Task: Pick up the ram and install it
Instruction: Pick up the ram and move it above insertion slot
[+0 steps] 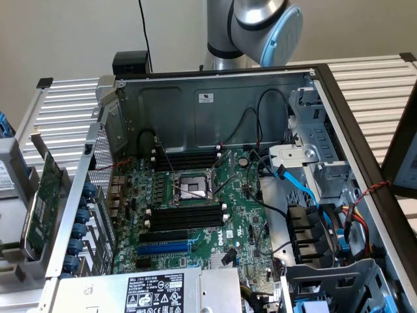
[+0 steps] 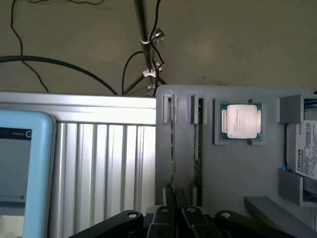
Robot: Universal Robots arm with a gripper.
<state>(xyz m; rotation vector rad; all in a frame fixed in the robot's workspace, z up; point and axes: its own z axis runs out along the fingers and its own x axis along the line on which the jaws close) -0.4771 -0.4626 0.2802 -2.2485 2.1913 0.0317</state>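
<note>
Computer case (image 1: 215,114) lies open on a ribbed metal table (image 1: 371,85), its green motherboard (image 1: 244,208) facing up. Black memory slots (image 1: 186,215) with white end clips run on both sides of the processor socket (image 1: 193,188). The grey robot arm (image 1: 260,26) rises behind the case's far wall. At the exterior view's left, a larger green expansion card (image 1: 40,195) stands on edge outside the case. The wrist view looks down on a grey parts tray (image 2: 237,173) carrying a hard drive (image 2: 303,148) at one side, a processor chip (image 2: 241,122) in a square pocket, and two thin boards standing in parallel slots. The ram (image 2: 172,144) is the stick in the slot farther from the chip, resting on its long edge and seen edge-on. A second stick (image 2: 198,144) stands in the slot just beside it, between the ram and the chip. The gripper (image 2: 175,194) hangs in line with the ram's slot, at one end of it. Its black fingers are pinched together with no gap, and whether the tips touch the ram cannot be told.
</note>
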